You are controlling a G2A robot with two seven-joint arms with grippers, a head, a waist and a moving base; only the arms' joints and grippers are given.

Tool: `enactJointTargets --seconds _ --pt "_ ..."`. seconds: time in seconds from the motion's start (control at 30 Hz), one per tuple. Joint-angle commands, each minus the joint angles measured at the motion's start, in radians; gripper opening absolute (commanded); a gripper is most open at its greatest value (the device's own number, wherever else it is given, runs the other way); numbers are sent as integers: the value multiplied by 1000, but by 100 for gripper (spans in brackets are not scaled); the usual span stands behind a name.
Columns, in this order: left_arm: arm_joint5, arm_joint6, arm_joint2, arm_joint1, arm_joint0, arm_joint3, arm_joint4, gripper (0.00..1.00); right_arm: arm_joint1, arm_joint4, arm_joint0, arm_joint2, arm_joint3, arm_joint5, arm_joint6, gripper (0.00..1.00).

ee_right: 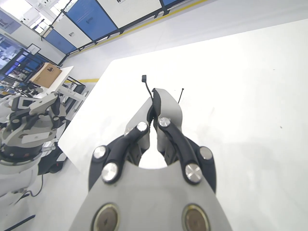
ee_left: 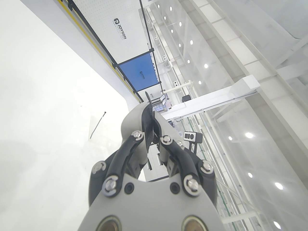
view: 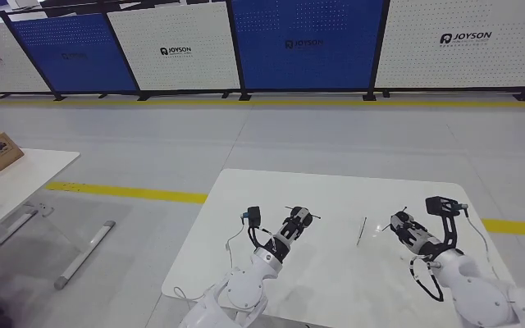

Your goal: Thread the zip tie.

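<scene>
My left gripper (view: 299,216) (ee_left: 150,108) hangs over the table's front middle, shut on a thin black zip tie (ee_left: 147,97) whose pointed tip pokes out past the fingertips. Farther right, my right gripper (view: 399,220) (ee_right: 152,94) is shut on another black zip tie (ee_right: 145,82); its square head end sticks up beyond the fingers. Between the two grippers a third zip tie (view: 361,231) (ee_left: 97,125) (ee_right: 180,94) lies flat on the white table (view: 328,189), apart from both. The grippers are well apart from each other.
The table's rounded left corner and front edge lie near the left arm. A second table with a cardboard box (ee_right: 45,74) stands off to the left across the floor. Blue and white pegboard panels (view: 303,41) line the back.
</scene>
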Motion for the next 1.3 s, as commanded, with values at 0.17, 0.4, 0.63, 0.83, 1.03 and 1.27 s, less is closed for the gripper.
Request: enactJointTargets --seconds 0.17,0.4,0.63,0.83,1.03,1.27 --pt "0 0 0 0 0 0 0 0 0 0 0 0 0 0 0 0" --pt "0 0 0 0 0 0 0 0 0 0 0 0 0 0 0 0" --pt "0 0 0 0 0 0 0 0 0 0 0 0 0 0 0 0" --pt "0 0 0 0 0 0 0 0 -3 48 -6 -11 5 -60 -92 0" --pt "0 0 0 0 0 0 0 0 -4 33 10 -37 27 -73 -102 0" --pt "0 0 0 0 0 0 0 0 -4 33 10 -37 27 -73 -102 0"
